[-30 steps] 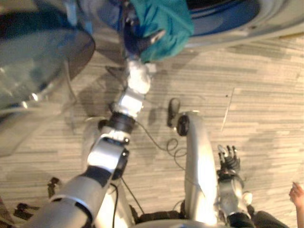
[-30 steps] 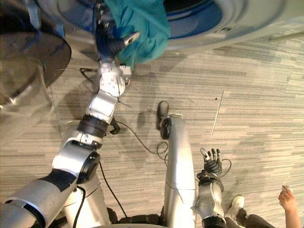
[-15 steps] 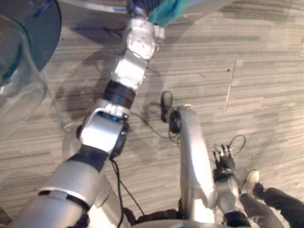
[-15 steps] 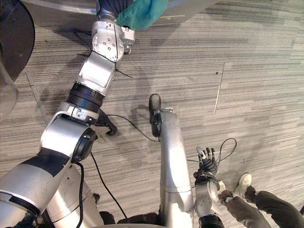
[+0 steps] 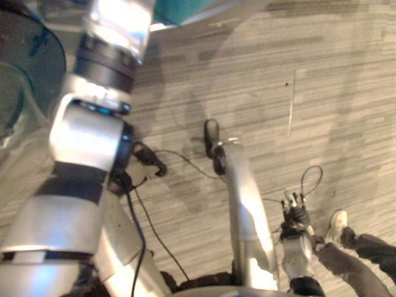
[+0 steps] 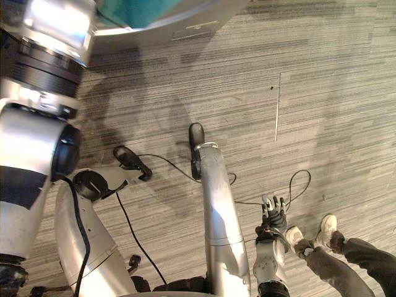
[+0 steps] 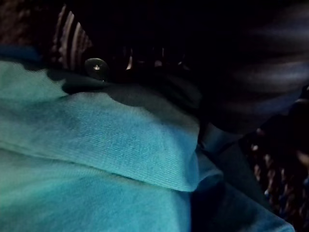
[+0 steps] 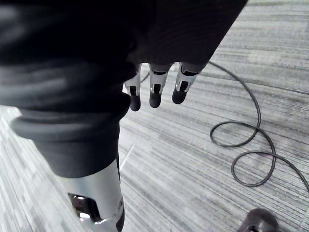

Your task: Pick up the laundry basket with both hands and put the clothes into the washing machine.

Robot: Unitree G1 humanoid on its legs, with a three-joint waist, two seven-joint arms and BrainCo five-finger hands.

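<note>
Lying at the washing machine's [image 6: 216,9] rim, teal cloth [image 7: 96,145] sits close against left hand [image 7: 251,77], grip unreadable; right hand [image 6: 273,213] hangs slack, empty, well apart above the floor [image 6: 322,93].

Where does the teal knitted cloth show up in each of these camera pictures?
Left eye view: teal knitted cloth at the top edge, left of centre.
Right eye view: top edge, further left.
Left wrist view: close up, across the lower half.
Shared landmark: thin pale streak on the grey floor, right of centre in both eye views.
</note>
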